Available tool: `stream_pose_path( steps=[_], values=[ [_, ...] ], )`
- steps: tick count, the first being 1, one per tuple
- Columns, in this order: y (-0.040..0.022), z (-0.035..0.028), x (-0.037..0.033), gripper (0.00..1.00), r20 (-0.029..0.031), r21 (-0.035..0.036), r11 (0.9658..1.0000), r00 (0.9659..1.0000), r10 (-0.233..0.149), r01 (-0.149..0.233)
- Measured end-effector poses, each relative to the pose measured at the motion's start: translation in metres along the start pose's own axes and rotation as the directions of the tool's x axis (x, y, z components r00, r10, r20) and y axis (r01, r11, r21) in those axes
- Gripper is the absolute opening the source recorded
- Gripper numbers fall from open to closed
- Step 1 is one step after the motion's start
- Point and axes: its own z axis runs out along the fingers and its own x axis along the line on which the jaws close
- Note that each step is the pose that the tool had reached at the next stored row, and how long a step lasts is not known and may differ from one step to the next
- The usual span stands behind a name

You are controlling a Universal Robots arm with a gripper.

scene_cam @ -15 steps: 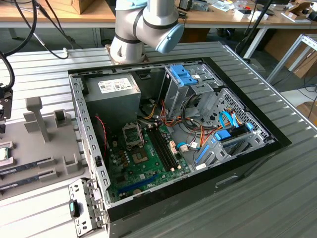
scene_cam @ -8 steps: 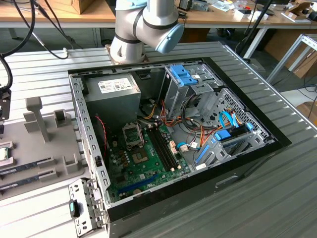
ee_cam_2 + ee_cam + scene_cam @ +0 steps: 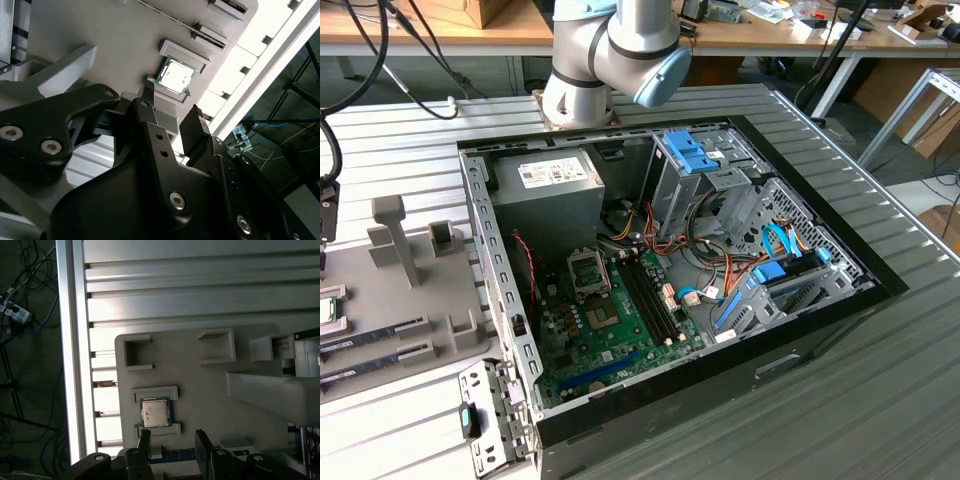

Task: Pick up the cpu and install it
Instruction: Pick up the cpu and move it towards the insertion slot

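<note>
The silver-topped cpu (image 3: 155,412) lies flat on the grey tray (image 3: 200,385).

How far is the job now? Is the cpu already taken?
Nothing is done yet: the cpu lies in its slot on the grey holder. In hand: the open pincer hovers close by it, holding nothing. Left: the pick-up and the install on the motherboard.

Cpu (image 3: 155,412): a silver-grey top with a thin blue rim is recorded in the first wrist view. The holder plate (image 3: 200,385) under it is plain matt grey. Tool (image 3: 172,440): black throughout. Counter (image 3: 880,340): silver, ribbed in parallel stripes. Motherboard (image 3: 605,330) green, drive brackets (image 3: 692,152) blue, case rim (image 3: 620,408) black. Arm joint cap (image 3: 660,75): light blue.
</note>
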Motion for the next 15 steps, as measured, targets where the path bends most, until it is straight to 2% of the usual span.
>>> stream_pose_path(
  steps=[15],
  values=[
    [-0.0005, 0.0008, 0.0064, 0.48, 0.0001, -0.0001, 1.0, 1.0, 0.0, 0.0]
  ],
)
